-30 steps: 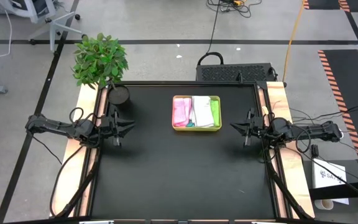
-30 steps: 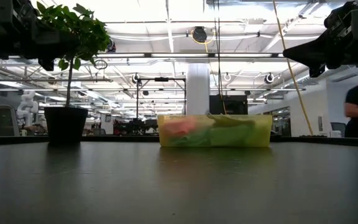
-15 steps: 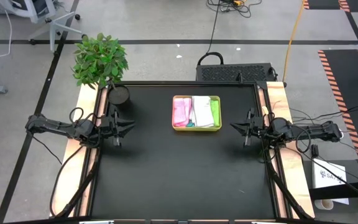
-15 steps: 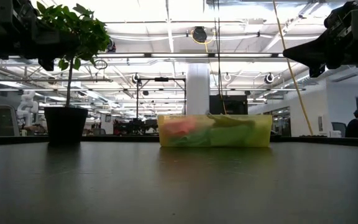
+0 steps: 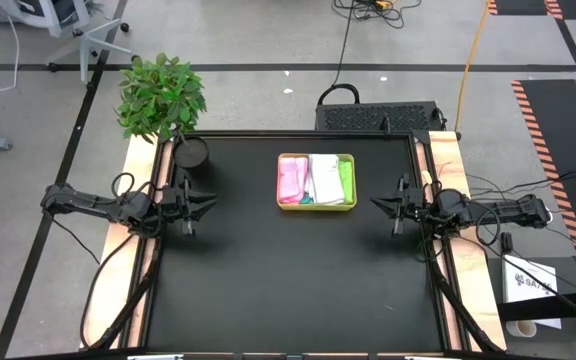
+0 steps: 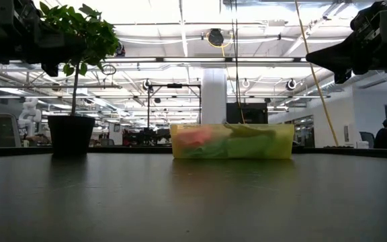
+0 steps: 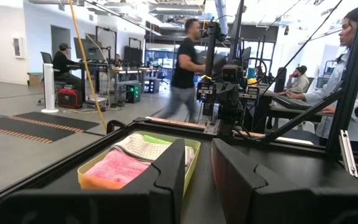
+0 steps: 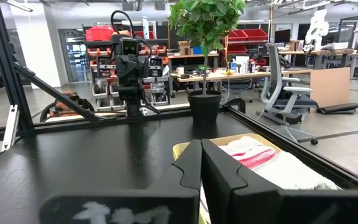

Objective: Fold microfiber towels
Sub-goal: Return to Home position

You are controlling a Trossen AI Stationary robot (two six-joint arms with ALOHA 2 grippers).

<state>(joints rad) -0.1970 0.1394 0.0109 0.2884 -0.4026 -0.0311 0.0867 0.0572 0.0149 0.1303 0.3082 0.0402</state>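
Observation:
The microfiber towels lie bunched in a yellow-green tray (image 5: pixel 316 208) at the table's far middle: pink (image 5: pixel 290 182), white (image 5: pixel 320 178) and lime green (image 5: pixel 345 178), with a bit of teal (image 5: pixel 306 200) at the tray's near side. My left gripper (image 5: pixel 215 205) hovers at the table's left edge, pointing level toward the tray, open by a narrow gap (image 7: pixel 197 177). My right gripper (image 5: pixel 372 203) hovers at the right edge, pointing back at the tray, shut (image 8: pixel 201 155). Both stand well clear of the tray and hold nothing.
A potted plant (image 5: pixel 161 95) in a dark pot (image 5: pixel 192 153) stands at the table's far left corner. A black frame rail (image 5: pixel 298 135) runs around the tabletop. The dark tabletop (image 5: pixel 298 280) stretches in front of the tray. People (image 7: pixel 184 68) are in the room beyond.
Both arms and the towels have kept still. In the low view, a person standing beyond the table's right side has gone from sight.

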